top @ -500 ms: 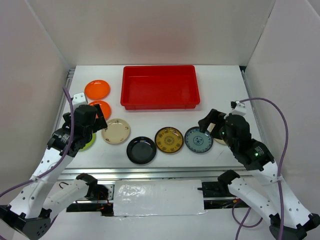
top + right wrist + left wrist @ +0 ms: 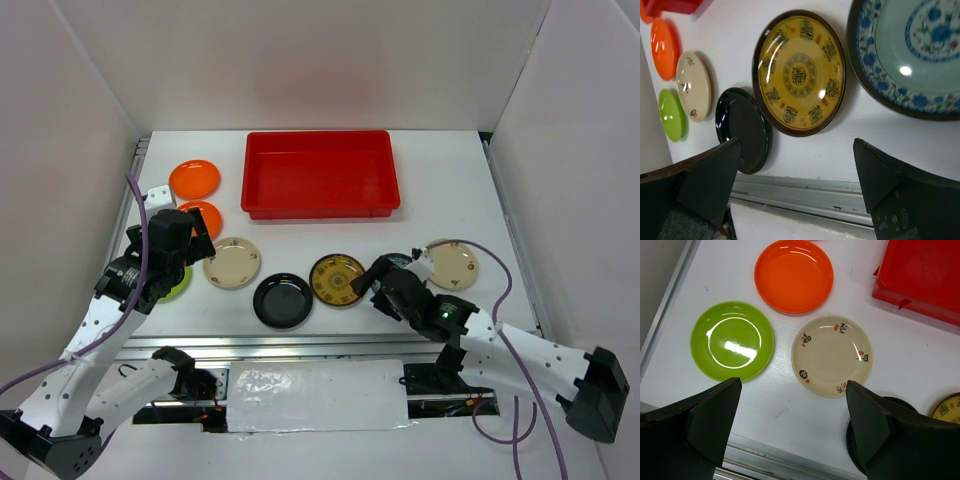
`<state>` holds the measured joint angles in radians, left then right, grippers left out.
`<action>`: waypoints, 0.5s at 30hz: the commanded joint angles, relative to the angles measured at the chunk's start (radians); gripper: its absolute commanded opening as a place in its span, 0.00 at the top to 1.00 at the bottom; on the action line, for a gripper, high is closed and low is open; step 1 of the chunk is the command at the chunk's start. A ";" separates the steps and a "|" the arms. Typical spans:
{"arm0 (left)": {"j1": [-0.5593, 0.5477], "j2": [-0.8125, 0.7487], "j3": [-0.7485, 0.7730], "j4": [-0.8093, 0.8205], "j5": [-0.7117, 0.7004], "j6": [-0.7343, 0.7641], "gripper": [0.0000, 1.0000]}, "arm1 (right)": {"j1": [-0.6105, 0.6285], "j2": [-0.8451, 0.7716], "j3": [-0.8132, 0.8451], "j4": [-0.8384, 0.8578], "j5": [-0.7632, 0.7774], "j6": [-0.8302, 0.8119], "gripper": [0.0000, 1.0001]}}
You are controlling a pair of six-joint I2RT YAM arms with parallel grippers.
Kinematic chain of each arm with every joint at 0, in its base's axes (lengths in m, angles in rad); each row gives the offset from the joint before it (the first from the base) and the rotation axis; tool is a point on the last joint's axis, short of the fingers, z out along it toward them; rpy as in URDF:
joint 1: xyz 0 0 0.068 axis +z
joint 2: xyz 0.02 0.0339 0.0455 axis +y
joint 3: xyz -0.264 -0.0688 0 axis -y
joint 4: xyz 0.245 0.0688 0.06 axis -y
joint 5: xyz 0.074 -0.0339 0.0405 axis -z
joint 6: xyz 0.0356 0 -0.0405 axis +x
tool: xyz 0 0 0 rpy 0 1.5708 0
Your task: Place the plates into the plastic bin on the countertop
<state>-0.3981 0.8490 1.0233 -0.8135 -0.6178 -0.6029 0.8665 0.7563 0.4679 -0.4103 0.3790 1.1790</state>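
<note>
The red plastic bin (image 2: 320, 172) stands at the back centre, with no plates in it. Two orange plates (image 2: 194, 179) lie at the left; the nearer one (image 2: 208, 212) is partly hidden by my left gripper (image 2: 188, 243). That gripper is open and empty above the lime green plate (image 2: 732, 340) and a cream plate (image 2: 832, 356). The black plate (image 2: 283, 300) and the yellow-brown plate (image 2: 337, 279) lie in the front row. My right gripper (image 2: 380, 281) is open and empty, low by the yellow-brown plate (image 2: 800, 72), covering most of the blue-white plate (image 2: 915, 50). A second cream plate (image 2: 452, 264) lies at the right.
A metal rail (image 2: 830, 192) runs along the front table edge just below my right gripper. A small white bracket (image 2: 157, 195) sits on my left gripper. White walls close in the back and both sides.
My right arm has swung down and to the left toward the front edge, uncovering the right cream plate. My left arm has not moved.
</note>
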 commanded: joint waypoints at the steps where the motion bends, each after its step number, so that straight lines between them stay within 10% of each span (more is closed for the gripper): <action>1: -0.004 -0.008 0.003 0.036 0.013 0.020 0.01 | 0.118 0.076 -0.028 0.155 0.208 0.310 0.00; 15: -0.005 -0.027 -0.003 0.057 0.075 0.046 0.01 | 0.286 0.475 0.015 0.079 0.422 0.838 0.05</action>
<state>-0.3981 0.8402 1.0225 -0.7959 -0.5598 -0.5777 1.1492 1.1942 0.4507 -0.3389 0.7055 1.8896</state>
